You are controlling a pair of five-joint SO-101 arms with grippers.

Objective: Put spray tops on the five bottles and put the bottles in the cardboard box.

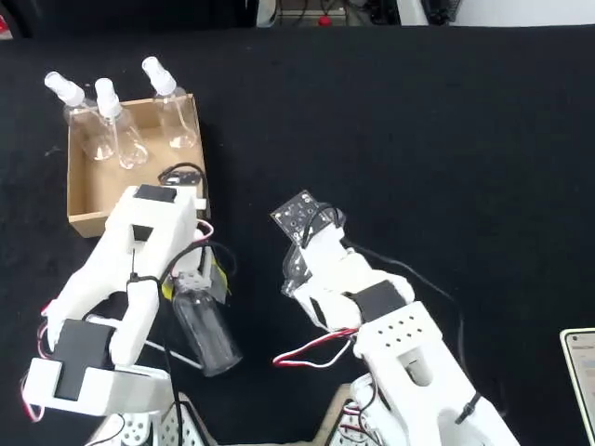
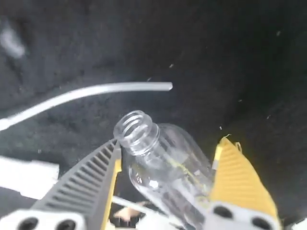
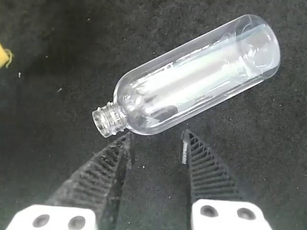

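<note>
The cardboard box [image 1: 88, 190] stands at the back left with three capped bottles [image 1: 121, 130] upright in it. My left gripper [image 2: 172, 143] is closing on an uncapped clear bottle [image 2: 158, 158], which lies tilted in front of the box [image 1: 206, 330]. A thin white spray tube [image 2: 96, 91] lies on the cloth just past its neck. My right gripper [image 3: 156, 141] is open near the table's middle, its fingertips just short of a second uncapped bottle [image 3: 192, 81] lying on its side.
Black cloth [image 1: 418, 139] covers the table, with wide free room to the right and back. A pale flat object [image 1: 581, 372] lies at the right edge. Red and white cables [image 1: 311, 353] trail between the two arm bases.
</note>
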